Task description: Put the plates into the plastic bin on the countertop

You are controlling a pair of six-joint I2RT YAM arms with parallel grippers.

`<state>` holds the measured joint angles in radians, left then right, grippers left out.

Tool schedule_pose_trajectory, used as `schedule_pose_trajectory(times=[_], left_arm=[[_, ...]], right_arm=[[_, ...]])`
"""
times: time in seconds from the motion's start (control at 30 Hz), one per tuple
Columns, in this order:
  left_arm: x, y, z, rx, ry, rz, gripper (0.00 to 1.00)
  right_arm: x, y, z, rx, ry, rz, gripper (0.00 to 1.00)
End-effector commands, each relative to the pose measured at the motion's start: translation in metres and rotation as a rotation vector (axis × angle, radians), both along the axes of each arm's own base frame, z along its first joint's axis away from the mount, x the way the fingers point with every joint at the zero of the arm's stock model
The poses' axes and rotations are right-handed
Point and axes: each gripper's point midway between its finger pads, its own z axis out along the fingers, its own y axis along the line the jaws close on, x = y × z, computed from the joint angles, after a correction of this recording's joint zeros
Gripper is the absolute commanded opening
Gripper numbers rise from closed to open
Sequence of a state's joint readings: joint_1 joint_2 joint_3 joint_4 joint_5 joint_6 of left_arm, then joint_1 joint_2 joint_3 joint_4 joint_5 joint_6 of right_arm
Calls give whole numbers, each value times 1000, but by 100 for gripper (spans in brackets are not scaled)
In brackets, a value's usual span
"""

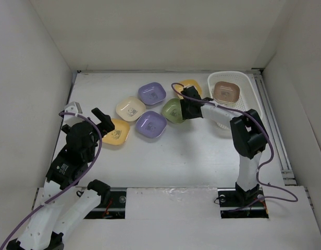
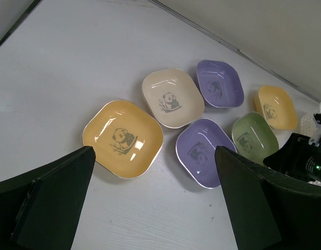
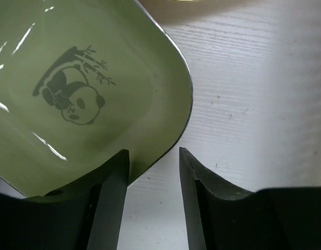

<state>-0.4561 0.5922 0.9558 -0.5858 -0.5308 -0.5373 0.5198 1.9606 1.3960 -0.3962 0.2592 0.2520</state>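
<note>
Several plates lie on the white countertop: a yellow-orange plate, a cream plate, two purple plates, a green plate and a second yellow plate. A brown plate rests inside the white plastic bin at the back right. My right gripper straddles the green plate's near rim, one finger over the dish and one outside it, with a gap showing. My left gripper hangs wide open and empty above the countertop, just short of the yellow-orange plate.
White walls close the countertop on the left, back and right. A metal rail runs along the right edge beside the bin. Purple cables trail from both arms.
</note>
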Motion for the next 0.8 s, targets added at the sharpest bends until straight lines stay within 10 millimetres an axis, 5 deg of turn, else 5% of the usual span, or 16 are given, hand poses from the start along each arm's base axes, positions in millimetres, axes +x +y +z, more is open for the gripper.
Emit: schedule_pose_trajectory(times=[0.0, 0.1, 0.4, 0.47, 0.6, 0.77], left_arm=[[2, 1, 4, 2, -25, 4, 100], [2, 1, 4, 2, -25, 4, 100], [0, 2, 6, -2, -33, 4, 100], [0, 2, 6, -2, -33, 4, 100], [0, 2, 6, -2, -33, 4, 100], [0, 2, 6, -2, -33, 4, 100]], right_arm=[[22, 14, 15, 111, -96, -38, 48], [16, 11, 2, 108, -67, -55, 35], [1, -17, -11, 110, -38, -121, 20], [-3, -24, -15, 109, -26, -141, 8], [-1, -28, 3, 135, -64, -168, 0], [3, -31, 69, 156, -162, -156, 0]])
